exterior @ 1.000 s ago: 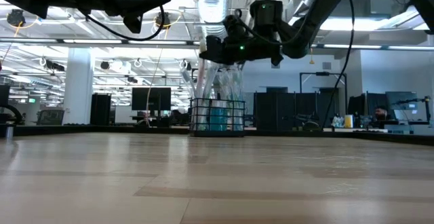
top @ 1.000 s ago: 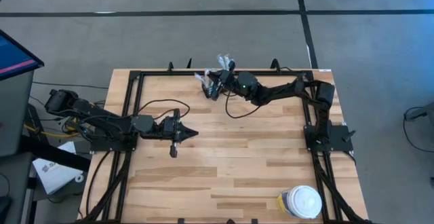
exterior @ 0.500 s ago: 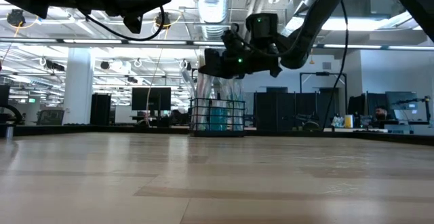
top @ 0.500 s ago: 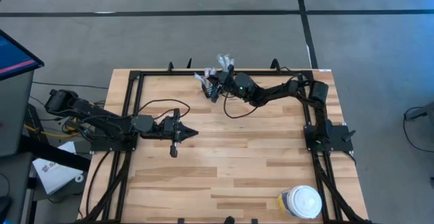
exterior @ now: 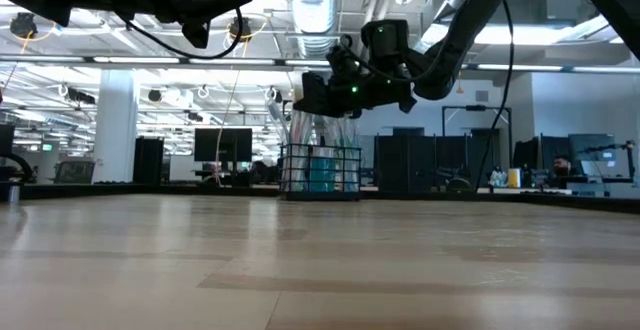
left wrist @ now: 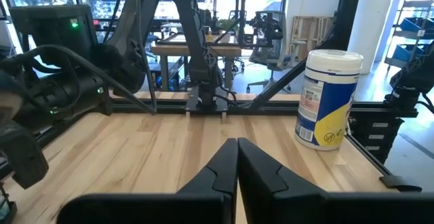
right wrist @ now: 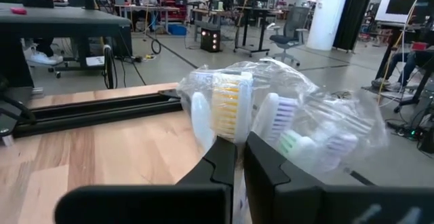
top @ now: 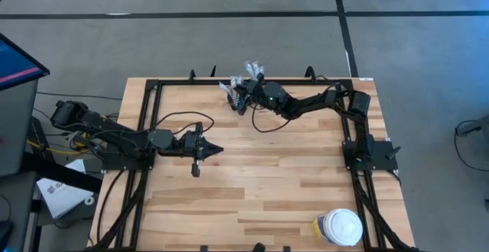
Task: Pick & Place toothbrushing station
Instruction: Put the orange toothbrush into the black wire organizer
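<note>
The toothbrushing station [exterior: 322,173], a small black wire caddy, stands on its base at the table's far edge [top: 235,92]. Plastic-wrapped toothbrushes [right wrist: 225,108] stand up out of it. My right gripper [top: 246,98] reaches level from the right, above the caddy's rim and among the brush tops [exterior: 298,107]. In its wrist view the fingers [right wrist: 239,146] stand shut, with only a narrow slit between them. My left gripper [top: 219,149] waits shut over the table's left middle [left wrist: 237,146]. My right gripper comes level from the table's right, its fingertips [right wrist: 224,149] against the clear wrap [right wrist: 291,95] around the upright brush heads. A pale strip shows in the slit between the fingers. I cannot tell whether it is pinched. The caddy stays on the table.
A round white-lidded jar with a yellow label [top: 338,227] stands at the table's near right corner, also seen in the left wrist view [left wrist: 329,100]. A black frame rail [top: 252,82] runs along the far edge behind the caddy. Bare wood lies between the arms.
My right gripper has sunk a little toward the brush tops above the caddy and rolled slightly about its own line. The caddy and the left arm have kept still.
</note>
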### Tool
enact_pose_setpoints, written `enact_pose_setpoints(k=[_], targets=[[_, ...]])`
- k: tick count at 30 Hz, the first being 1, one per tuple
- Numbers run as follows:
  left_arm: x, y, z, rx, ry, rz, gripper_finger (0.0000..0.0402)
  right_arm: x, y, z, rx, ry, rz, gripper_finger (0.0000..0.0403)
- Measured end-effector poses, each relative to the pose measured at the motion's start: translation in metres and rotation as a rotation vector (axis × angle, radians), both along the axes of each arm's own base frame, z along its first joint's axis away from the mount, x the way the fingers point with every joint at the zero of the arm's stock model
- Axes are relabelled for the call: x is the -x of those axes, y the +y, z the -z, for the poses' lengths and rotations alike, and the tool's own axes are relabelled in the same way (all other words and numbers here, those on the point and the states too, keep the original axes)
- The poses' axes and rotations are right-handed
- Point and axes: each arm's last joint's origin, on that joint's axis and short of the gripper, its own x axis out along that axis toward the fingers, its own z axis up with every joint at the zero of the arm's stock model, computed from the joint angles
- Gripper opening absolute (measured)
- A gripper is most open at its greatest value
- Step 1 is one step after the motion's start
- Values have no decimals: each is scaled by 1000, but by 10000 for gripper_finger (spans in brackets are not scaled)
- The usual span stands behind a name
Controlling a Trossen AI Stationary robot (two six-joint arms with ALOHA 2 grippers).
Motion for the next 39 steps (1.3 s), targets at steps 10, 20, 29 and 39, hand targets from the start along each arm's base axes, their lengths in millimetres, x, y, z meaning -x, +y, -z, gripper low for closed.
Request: enact_pose_setpoints(k=[10, 20, 29, 39], targets=[[0, 0, 0, 0, 0, 1, 4, 0, 0, 2, -27, 9, 1, 44], [0, 0, 0, 0, 0, 4, 4, 0, 0, 3, -34, 16, 0, 61], [0, 0, 0, 0, 0, 3, 4, -5, -1, 1, -52, 62, 0, 62], [0, 0, 0, 0, 0, -1, 4, -6, 0, 1, -50, 79, -23, 76]])
